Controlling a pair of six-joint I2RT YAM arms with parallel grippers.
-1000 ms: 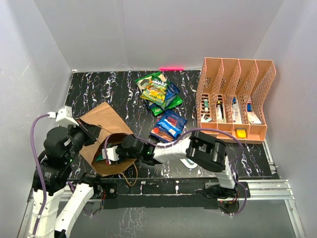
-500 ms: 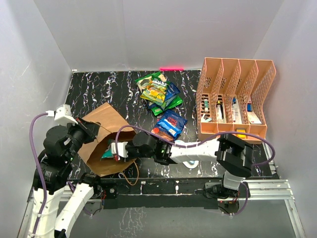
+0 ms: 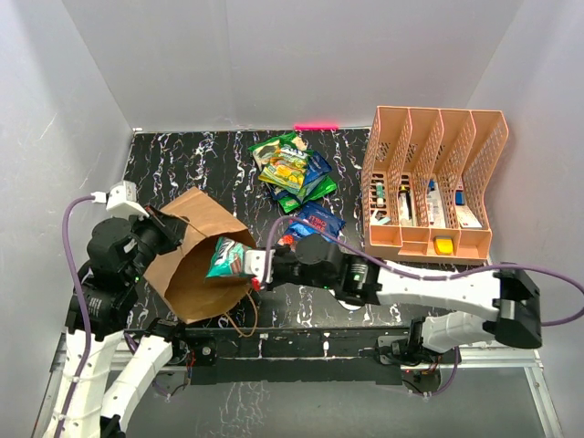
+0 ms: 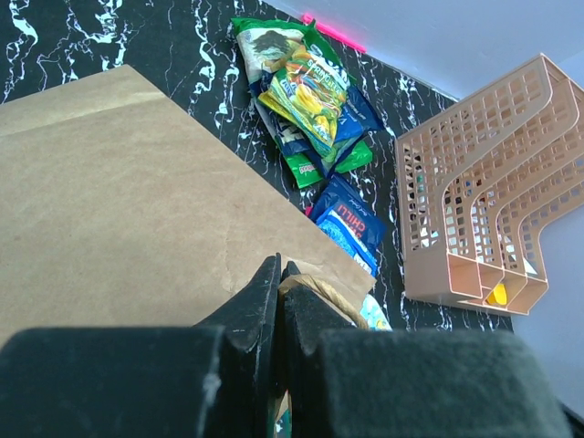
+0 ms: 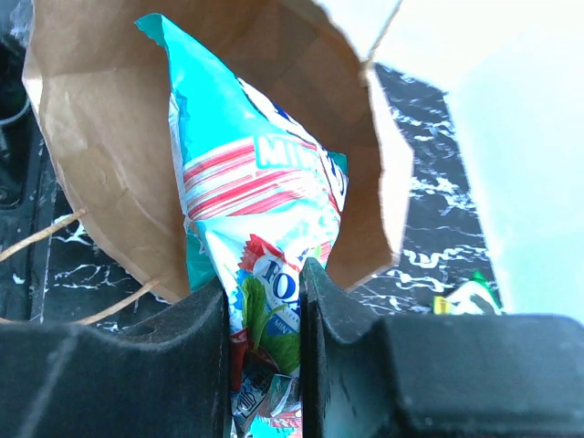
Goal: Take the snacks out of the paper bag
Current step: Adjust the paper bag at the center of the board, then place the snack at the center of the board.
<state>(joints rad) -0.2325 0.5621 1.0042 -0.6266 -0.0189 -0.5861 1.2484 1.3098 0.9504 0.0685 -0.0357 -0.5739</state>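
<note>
- Left claw (image 4: 280,274): jaws pressed narrow, pinching a twisted handle of the bag (image 4: 119,210) between the tips.
- Bag: brown paper, on the left near part of the table (image 3: 182,164), held tilted with its mouth facing right, toward the right arm.
- The other twisted handle (image 3: 245,319) hangs loose under the mouth, by the near table edge.
- Right claw (image 5: 263,285): closed narrow on a teal packet (image 5: 246,210), a finger on each side of its lower end.
- Teal packet: glossy, teal and white with red stripes, sitting right at the bag's mouth. In the wrist view its far end lies against the bag's inner wall; from overhead most of it shows in front of the opening.
- Right arm reaches across the near part of the table from right to left, claw at the bag's mouth.
- Pile (image 3: 292,169) of snacks: green, yellow-green and dark blue packets overlapping, flat on the table at the back centre, well apart from the bag.
- Blue packet (image 3: 315,222): red and blue, lying alone on the table between the pile and the right arm, near the bag's far corner.
- Organizer (image 3: 429,182): peach mesh, four slots, at the right side of the table, small boxes inside, well apart from the bag.
</note>
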